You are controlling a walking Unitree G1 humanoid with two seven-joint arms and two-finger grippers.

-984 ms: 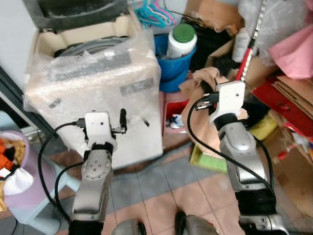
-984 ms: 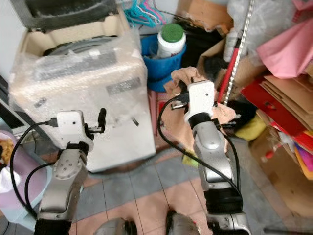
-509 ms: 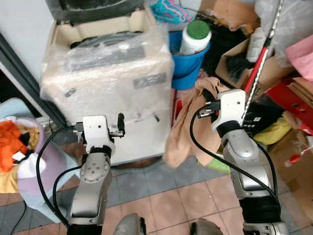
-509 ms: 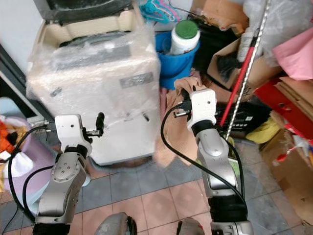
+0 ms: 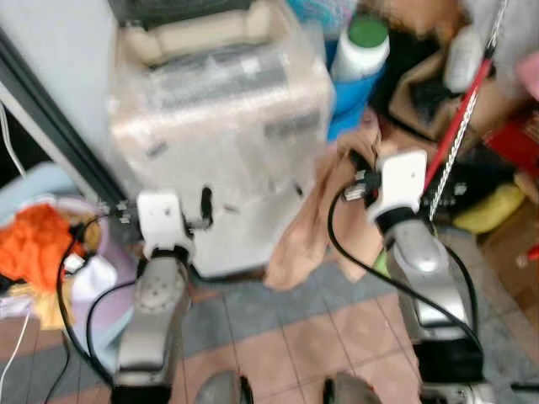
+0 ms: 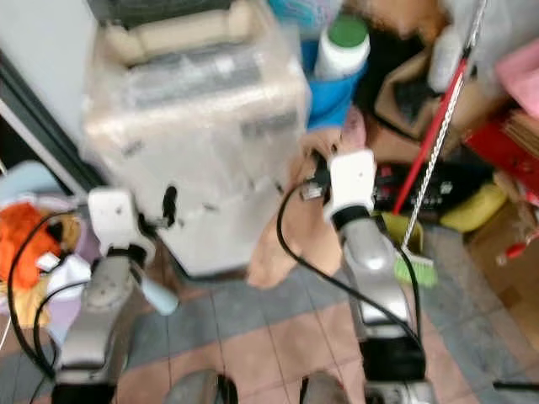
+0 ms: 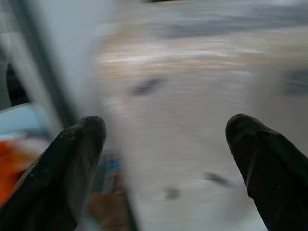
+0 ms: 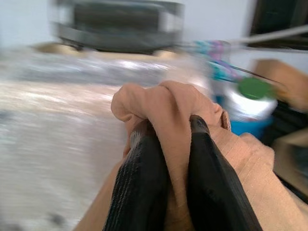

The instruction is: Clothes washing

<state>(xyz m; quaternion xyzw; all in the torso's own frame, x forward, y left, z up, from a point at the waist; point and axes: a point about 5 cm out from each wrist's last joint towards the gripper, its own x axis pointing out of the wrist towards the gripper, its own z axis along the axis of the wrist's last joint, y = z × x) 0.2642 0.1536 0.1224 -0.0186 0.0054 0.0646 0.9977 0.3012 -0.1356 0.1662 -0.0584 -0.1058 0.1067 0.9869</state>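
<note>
- The right gripper (image 8: 166, 144) has its jaws pinched tight on a tan cloth (image 5: 307, 227); holding it by a top fold lets the rest hang free to the floor, just right of the washing machine (image 5: 219, 118), presumably for lifting into the far top opening
- The left gripper (image 7: 168, 144) hovers with jaws wide and empty near the machine's front; a basket (image 5: 50, 278) of laundry sits at the left

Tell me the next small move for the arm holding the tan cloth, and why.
Probably lift the right gripper up toward the open top of the washing machine: it is shut on the tan cloth, which hangs beside the machine's front, below its opening. The left gripper is open, holding nothing.
</note>
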